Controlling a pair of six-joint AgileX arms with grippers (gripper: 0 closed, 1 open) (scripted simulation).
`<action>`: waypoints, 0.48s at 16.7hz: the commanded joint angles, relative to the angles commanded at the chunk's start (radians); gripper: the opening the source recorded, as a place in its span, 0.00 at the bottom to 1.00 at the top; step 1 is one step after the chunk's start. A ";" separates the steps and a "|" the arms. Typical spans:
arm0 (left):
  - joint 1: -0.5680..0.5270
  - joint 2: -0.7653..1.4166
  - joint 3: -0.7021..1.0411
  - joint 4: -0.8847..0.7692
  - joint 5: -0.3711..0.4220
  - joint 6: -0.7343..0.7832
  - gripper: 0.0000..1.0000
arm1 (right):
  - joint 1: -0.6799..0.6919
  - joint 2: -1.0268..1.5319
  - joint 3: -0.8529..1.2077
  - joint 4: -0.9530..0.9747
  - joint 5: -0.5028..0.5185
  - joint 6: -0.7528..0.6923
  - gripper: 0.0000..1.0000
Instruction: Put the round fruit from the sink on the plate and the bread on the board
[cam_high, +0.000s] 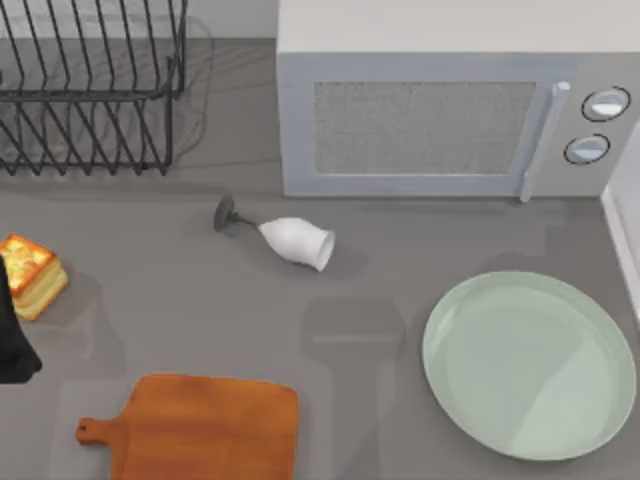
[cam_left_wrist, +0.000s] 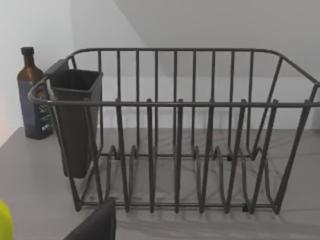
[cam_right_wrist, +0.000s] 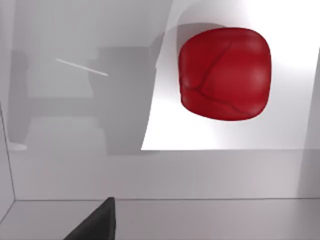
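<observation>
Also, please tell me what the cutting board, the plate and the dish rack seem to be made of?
The cutting board looks like wood: matte orange-brown, with faint grain. The plate looks like glazed ceramic, perhaps plastic: pale mint green with soft glossy reflections. The dish rack looks like dark coated metal wire: thin grey rods with a dull finish.

No readable text, brand, number or sign is showing anywhere. The brown bottle (cam_left_wrist: 31, 95) is carrying a dark label, its marks too blurred to read. The microwave (cam_high: 450, 110) dials are bearing no legible markings.
</observation>
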 joint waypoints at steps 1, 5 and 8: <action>0.000 0.000 0.000 0.000 0.000 0.000 1.00 | -0.006 0.034 0.027 -0.018 0.000 -0.006 1.00; 0.000 0.000 0.000 0.000 0.000 0.000 1.00 | -0.013 0.073 0.058 -0.039 0.000 -0.012 1.00; 0.000 0.000 0.000 0.000 0.000 0.000 1.00 | -0.007 0.071 0.055 -0.036 0.000 -0.011 1.00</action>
